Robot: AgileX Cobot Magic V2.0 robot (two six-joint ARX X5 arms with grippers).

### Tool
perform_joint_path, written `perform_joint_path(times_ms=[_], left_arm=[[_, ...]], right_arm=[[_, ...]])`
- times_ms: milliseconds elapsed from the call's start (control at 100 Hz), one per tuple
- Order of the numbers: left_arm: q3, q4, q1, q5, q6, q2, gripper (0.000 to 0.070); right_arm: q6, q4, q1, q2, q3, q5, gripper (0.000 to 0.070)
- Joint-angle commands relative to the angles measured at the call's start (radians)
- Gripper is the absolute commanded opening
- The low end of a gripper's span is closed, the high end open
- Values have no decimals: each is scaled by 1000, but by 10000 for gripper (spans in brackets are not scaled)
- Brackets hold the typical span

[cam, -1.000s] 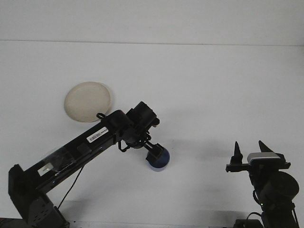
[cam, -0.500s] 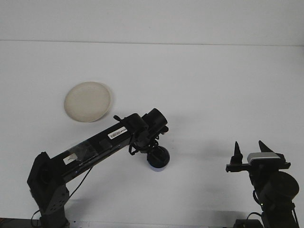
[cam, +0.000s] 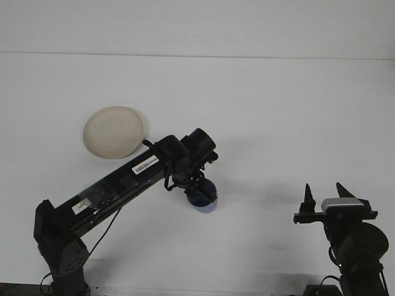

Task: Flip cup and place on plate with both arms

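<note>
- The blue cup now sits slightly higher and further left than half a second ago, so it appears lifted off the white table, carried toward the cream plate.
- The left gripper reaches diagonally, wrist bent down, clenched on the cup.
- The right gripper is held above the table, prongs spread apart, holding nothing.

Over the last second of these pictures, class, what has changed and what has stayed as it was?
The left arm dipped toward the table, then drew back up, and the blue cup at its tip shifted slightly up and left with it. Its jaws have closed on the cup. The plate and the right gripper, with jaws open, stayed put.
</note>
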State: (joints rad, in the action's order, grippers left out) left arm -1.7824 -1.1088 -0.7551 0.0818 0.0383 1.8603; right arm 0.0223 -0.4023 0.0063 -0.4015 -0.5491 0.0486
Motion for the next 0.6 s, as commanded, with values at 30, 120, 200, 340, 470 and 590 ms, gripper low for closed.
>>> perform_joint_path(times_ms=[30, 120, 200, 340, 470, 590], left_arm=[[-111, -36, 58, -88, -31, 11, 8], [-196, -63, 143, -145, -30, 11, 8], [-257, -72, 232, -163, -31, 11, 8], [-308, -56, 407, -188, -30, 11, 9], [-307, -58, 554, -188, -18, 25, 9], [-307, -68, 642, -188, -11, 47, 9]], right_arm=[[8, 13, 1, -3, -8, -4, 515], [8, 13, 1, -3, -8, -4, 515], [8, 13, 1, -3, -8, -4, 515], [8, 13, 1, -3, -8, -4, 515], [8, 13, 1, -3, -8, -4, 515], [8, 13, 1, -3, -8, -4, 515]])
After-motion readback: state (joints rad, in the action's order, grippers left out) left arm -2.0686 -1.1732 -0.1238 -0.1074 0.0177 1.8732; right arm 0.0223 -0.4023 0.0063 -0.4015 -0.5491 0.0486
